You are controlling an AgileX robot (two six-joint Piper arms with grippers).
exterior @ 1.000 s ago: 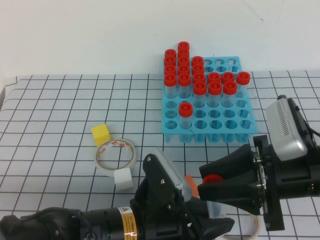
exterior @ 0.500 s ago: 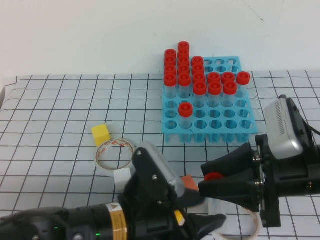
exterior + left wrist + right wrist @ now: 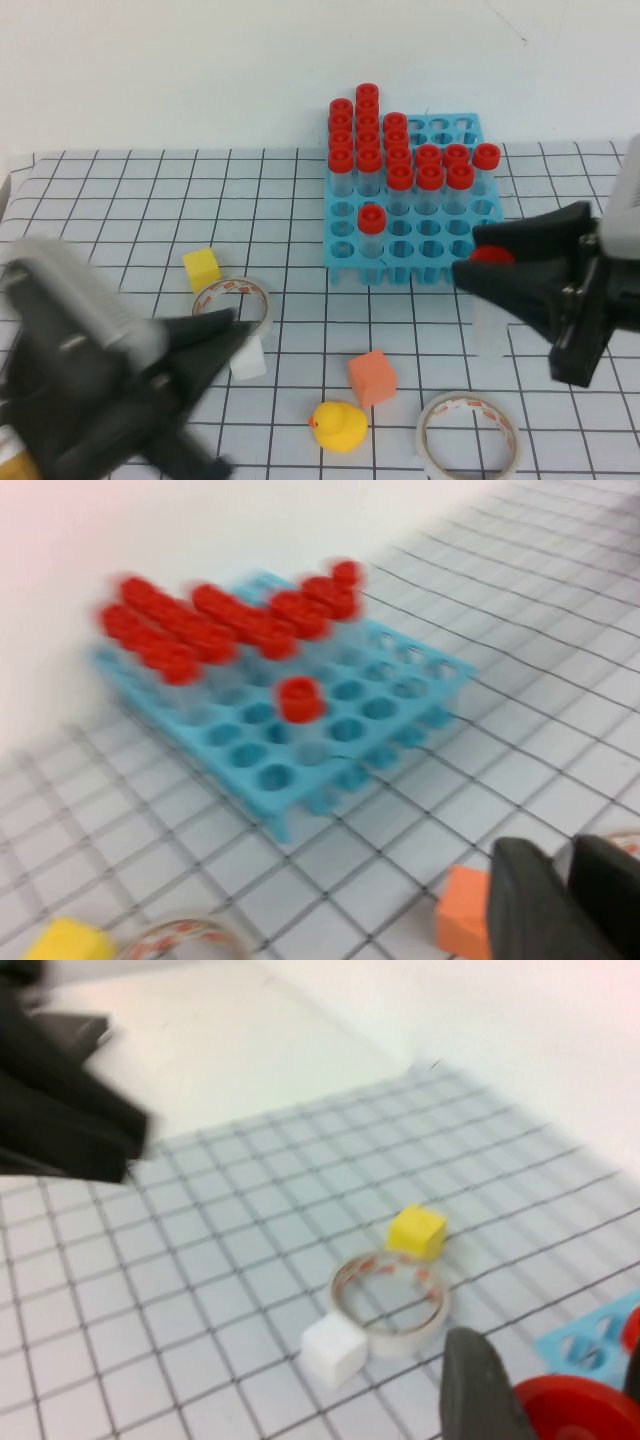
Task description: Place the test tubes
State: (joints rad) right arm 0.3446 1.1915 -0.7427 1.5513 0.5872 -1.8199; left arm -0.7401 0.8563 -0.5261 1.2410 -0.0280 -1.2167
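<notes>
The blue rack [image 3: 436, 228] stands at the back right, with several red-capped tubes in its far rows and one lone tube [image 3: 371, 226] nearer the front. My right gripper [image 3: 480, 263] is shut on a red-capped test tube [image 3: 488, 310], held upright just in front of the rack's near right corner. In the right wrist view the tube's red cap [image 3: 575, 1410] sits against a dark finger [image 3: 478, 1390]. My left gripper [image 3: 235, 335] is low at the left, blurred and empty. Its fingers [image 3: 530, 905] stand almost together well to the left of the orange cube [image 3: 460, 925].
An orange cube [image 3: 371, 377], a yellow duck [image 3: 338, 427] and a tape roll [image 3: 468, 436] lie near the front. A second tape roll [image 3: 238, 300], a yellow cube [image 3: 201, 268] and a white cube [image 3: 247, 361] sit left of centre.
The left arm has let go of the tube and swung back to the left. The right gripper has carried the tube up and towards the rack.
</notes>
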